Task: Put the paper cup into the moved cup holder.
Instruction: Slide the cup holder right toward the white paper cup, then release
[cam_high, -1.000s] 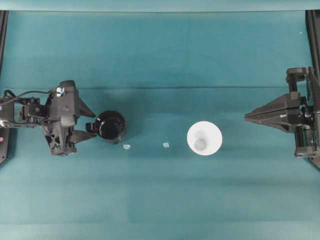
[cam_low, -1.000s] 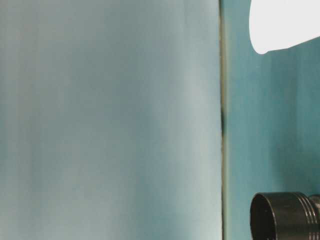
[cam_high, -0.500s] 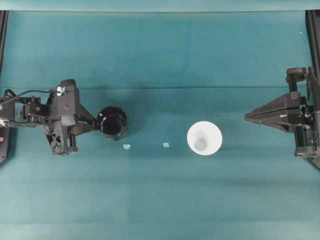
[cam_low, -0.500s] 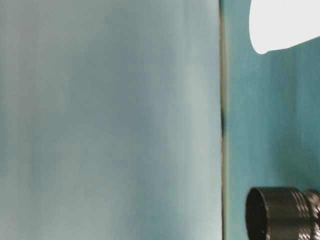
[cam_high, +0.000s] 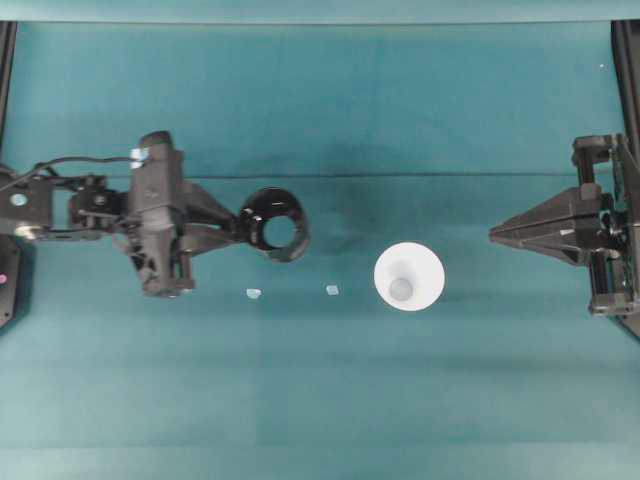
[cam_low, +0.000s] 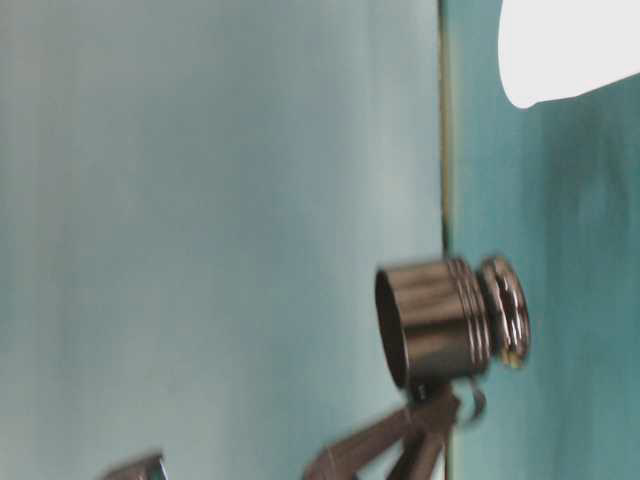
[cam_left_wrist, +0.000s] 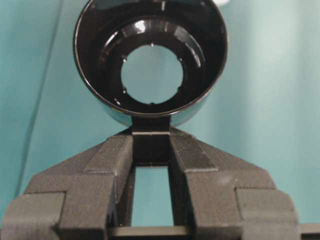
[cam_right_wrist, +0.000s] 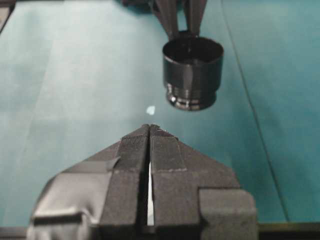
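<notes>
The black cup holder (cam_high: 275, 225) hangs above the cloth, roughly upright, and the cloth shows through its open bottom. My left gripper (cam_high: 240, 225) is shut on its small handle stub, as the left wrist view shows, with the gripper (cam_left_wrist: 151, 145) below the holder (cam_left_wrist: 150, 60). The holder also shows in the table-level view (cam_low: 440, 325) and in the right wrist view (cam_right_wrist: 193, 72). The white paper cup (cam_high: 409, 277) stands upright to the holder's right, untouched; its edge shows in the table-level view (cam_low: 570, 45). My right gripper (cam_high: 492, 236) is shut and empty at the right edge, its fingertips together in its wrist view (cam_right_wrist: 150, 127).
Two small pale scraps (cam_high: 253, 293) (cam_high: 332, 290) lie on the teal cloth between holder and cup; one shows in the right wrist view (cam_right_wrist: 150, 110). A fold line (cam_high: 400, 177) crosses the cloth. Black frame rails (cam_high: 627, 60) stand at both side edges.
My left gripper closed on the holder's handle stub, lifted the holder off the cloth and carried it right, toward the cup. The cup and right arm have not moved.
</notes>
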